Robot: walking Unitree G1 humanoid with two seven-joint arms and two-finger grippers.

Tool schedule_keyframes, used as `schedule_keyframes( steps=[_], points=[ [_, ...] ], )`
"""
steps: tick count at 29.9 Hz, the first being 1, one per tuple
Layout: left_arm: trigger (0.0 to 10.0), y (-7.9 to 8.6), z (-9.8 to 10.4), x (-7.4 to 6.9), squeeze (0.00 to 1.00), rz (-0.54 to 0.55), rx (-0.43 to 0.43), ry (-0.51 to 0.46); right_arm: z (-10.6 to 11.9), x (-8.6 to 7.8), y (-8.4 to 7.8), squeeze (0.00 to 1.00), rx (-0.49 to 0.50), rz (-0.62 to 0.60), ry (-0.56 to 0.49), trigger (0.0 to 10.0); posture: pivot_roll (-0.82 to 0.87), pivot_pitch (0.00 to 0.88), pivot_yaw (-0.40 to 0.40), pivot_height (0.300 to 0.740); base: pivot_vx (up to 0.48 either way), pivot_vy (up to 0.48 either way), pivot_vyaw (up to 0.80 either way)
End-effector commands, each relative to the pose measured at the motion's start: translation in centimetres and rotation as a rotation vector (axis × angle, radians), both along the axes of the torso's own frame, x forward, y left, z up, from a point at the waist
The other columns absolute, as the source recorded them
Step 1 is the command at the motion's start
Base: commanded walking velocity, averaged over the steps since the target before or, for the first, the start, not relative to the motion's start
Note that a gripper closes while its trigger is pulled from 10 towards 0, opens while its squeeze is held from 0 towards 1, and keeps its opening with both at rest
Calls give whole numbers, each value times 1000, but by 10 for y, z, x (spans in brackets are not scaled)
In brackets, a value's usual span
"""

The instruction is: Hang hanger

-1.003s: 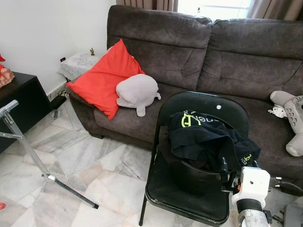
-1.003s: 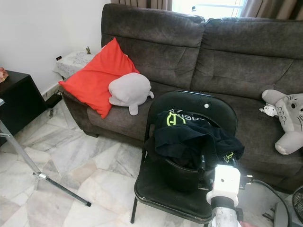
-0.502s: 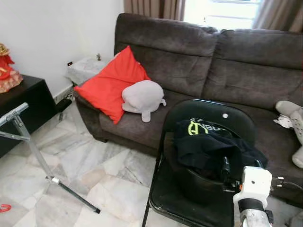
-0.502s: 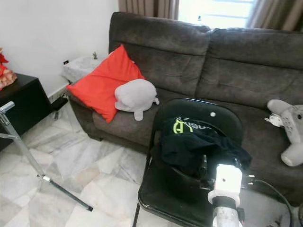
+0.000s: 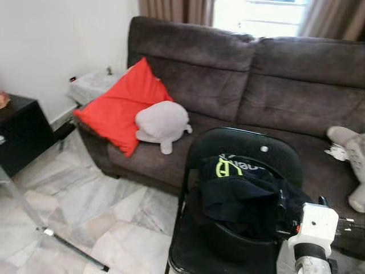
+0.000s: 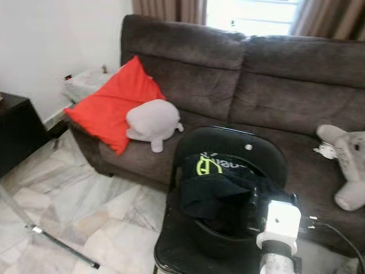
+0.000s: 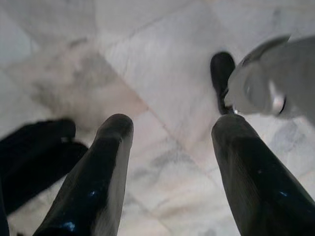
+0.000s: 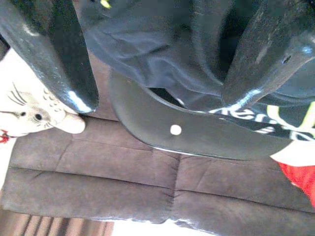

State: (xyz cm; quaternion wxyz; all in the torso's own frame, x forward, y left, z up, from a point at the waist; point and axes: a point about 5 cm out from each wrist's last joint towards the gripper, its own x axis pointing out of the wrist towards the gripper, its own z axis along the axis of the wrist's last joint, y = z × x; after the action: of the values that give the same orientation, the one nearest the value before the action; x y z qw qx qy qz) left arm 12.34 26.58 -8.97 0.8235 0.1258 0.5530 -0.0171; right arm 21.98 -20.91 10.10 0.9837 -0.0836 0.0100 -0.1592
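A: What stands on the marble floor [image 5: 108, 200]?
B: A black folding chair [image 5: 239, 160] with dark clothes [image 5: 245, 185] heaped in a black tub on its seat.
A: And behind it?
B: A brown sofa [image 5: 274, 85] carrying a red cushion [image 5: 114, 105] and a grey plush toy [image 5: 162, 123].

Matt brown cloth sofa [image 5: 228, 74], glossy black chair [image 5: 251, 154], polished marble floor [image 5: 85, 217].

Chair [image 5: 239, 142] blocks sofa [image 5: 228, 68], floor [image 5: 85, 217] open
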Motion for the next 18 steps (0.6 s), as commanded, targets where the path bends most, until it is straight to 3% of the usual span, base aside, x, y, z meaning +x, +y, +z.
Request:
schedule_keyframes(
  steps=[1,2,4,9,14,18],
  points=[
    [10000,3,0,-3,0,-3,10,21,4,-2,-2,0,42,-21,-1,10000,4,0,14,740,0,0,0],
    [10000,3,0,-3,0,-5,10,22,5,-3,-2,0,70,-25,-8,10000,4,0,14,740,0,0,0],
    [10000,3,0,-3,0,-5,12,21,13,-4,1,0,33,7,-22,10000,-2,0,17,740,0,0,0],
    [10000,3,0,-2,0,-5,15,21,13,-16,0,0,161,-26,13,10000,-9,0,26,740,0,0,0],
    [10000,4,1,-1,0,-14,15,20,-7,-22,-9,0,141,-36,241,10000,-24,0,34,740,0,0,0],
    [10000,4,1,-1,0,-16,14,19,-11,-19,-11,0,200,-53,287,10000,-21,0,36,740,0,0,0]
  ],
)
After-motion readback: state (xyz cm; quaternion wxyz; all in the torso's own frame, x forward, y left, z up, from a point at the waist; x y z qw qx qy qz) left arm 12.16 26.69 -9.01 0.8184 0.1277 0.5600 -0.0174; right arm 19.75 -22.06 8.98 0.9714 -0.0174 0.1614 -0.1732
